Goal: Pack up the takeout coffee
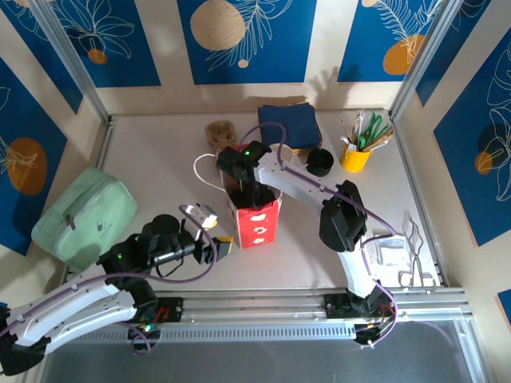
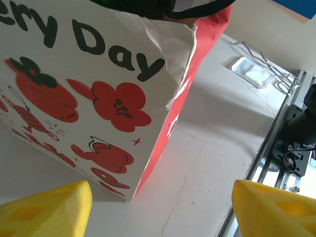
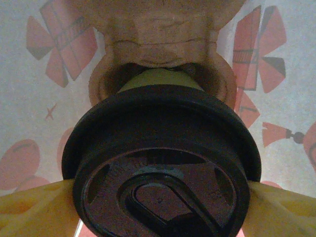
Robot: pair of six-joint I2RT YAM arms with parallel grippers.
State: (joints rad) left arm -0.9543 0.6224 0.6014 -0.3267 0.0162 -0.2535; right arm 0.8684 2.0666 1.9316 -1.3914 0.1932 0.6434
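Jaws of left gripper [image 2: 160, 205] are standing apart; right gripper [image 3: 160, 212] jaws are sitting beside the takeout coffee [image 3: 163, 143] — cannot tell if squeezing.

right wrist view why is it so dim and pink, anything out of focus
Right wrist view: shot inside the red and white paper bag, light filters through its walls, print showing through; black round plastic lid sharp, yellow tool fingers blurred. Left wrist view: bright, print crisp.

Left arm high, reaching right over tabletop; left end effector [image 1: 217, 229] level, jaws wide apart. Right arm folded inward, wrist pitched down; right end effector [image 1: 254, 198] jaws spread, grip apparently loose, unclear.
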